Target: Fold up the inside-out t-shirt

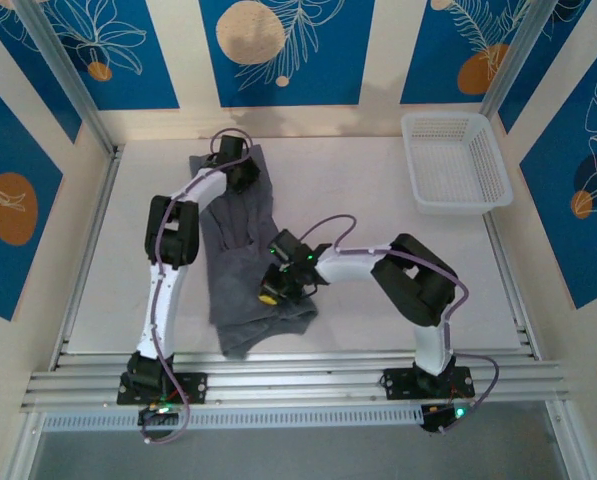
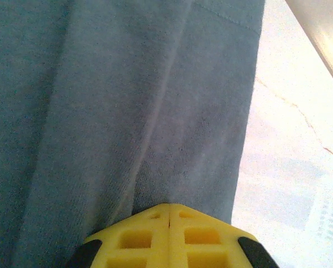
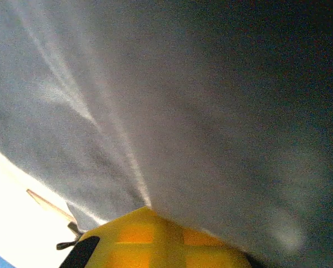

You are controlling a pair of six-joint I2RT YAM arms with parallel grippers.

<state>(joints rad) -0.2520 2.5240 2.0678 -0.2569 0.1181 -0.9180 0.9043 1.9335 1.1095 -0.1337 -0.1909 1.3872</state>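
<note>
Left gripper (image 2: 169,212) pinched the far end of the grey t-shirt (image 1: 236,255), right gripper (image 1: 269,293) its near side. Uneven pulling could have slipped the cloth free, bunching it.

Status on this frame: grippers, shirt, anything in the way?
Left gripper shut on t-shirt, far end. Right gripper shut on its near part. T-shirt bunched lengthwise. Basket stands clear, far right.

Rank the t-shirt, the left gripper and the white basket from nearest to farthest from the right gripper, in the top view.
1. t-shirt: pinched by the right gripper, mid-table.
2. left gripper: at the shirt's far end, left.
3. white basket: far right corner.
</note>
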